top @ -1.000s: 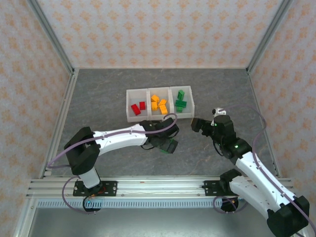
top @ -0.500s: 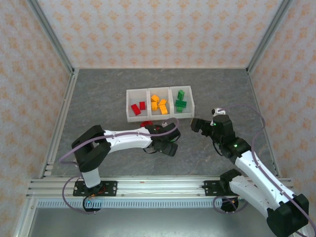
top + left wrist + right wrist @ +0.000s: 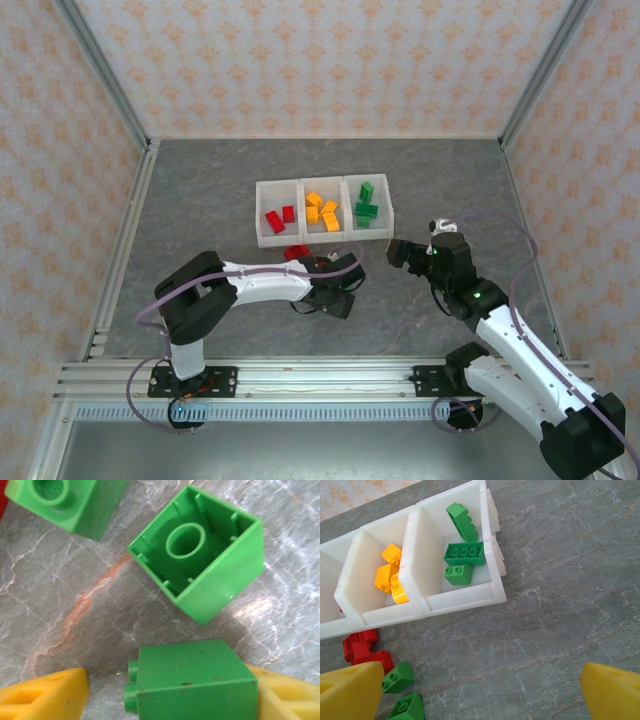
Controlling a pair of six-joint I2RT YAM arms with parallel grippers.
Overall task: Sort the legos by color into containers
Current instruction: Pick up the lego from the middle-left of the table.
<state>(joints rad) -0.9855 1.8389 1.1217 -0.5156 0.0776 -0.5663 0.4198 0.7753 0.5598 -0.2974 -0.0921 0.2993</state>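
Note:
The containers stand mid-table as three joined white bins: red legos left, orange-yellow ones middle, green ones right. My left gripper is low over the table in front of them. In the left wrist view a green lego lies between its yellow fingers; the right finger touches it and the left one stands a little apart. An upturned green lego and another lie beyond. My right gripper hovers open, nothing in it.
Loose red legos and two green ones lie on the grey table in front of the containers' wall. Patterned walls and metal posts enclose the table. Bare table lies under the right gripper.
My left gripper has shifted slightly toward the loose legos and its jaws have narrowed around the green lego. The red legos by the bins have come into sight. The right arm is still.

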